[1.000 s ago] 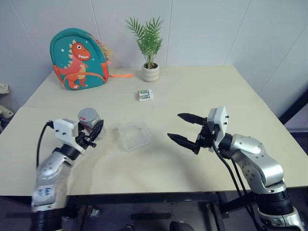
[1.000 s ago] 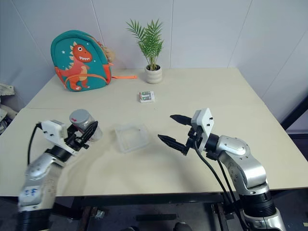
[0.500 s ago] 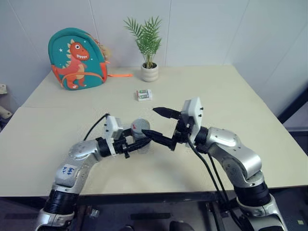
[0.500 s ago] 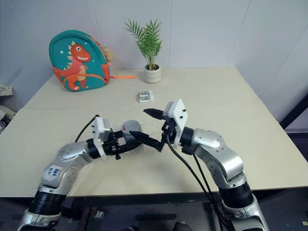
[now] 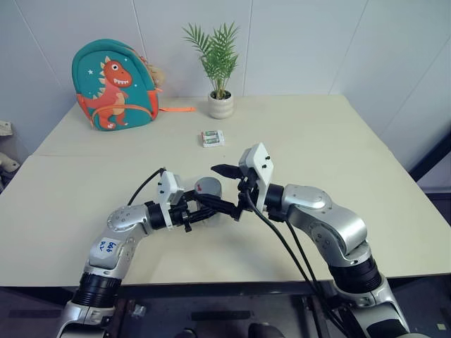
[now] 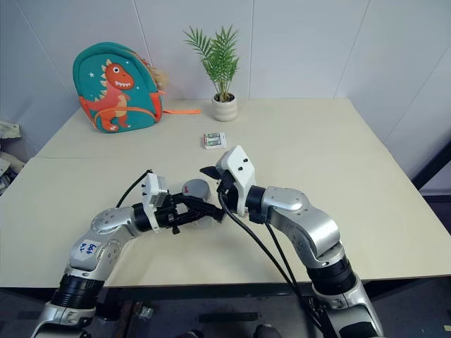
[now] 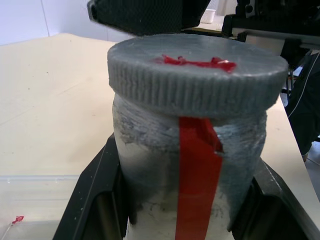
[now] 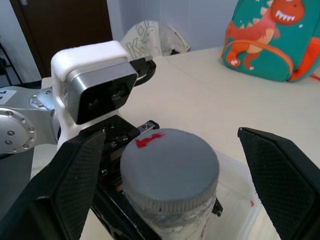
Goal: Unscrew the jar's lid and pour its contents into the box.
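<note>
With the left end effector (image 5: 199, 211) pinching the jar (image 7: 185, 165) upright just above the box (image 8: 240, 210), the right end effector (image 8: 165, 165), spread wide either side of the lid (image 8: 170, 167), should probably centre, close squarely on its ribbed rim, then twist without tilting the jar.

I see a potted plant (image 5: 220, 104) at the table's (image 5: 338, 148) far edge. Left of that pot stands a teal dinosaur backpack (image 5: 113, 84); nearer than it lies a small white-and-green packet (image 5: 212, 138).
</note>
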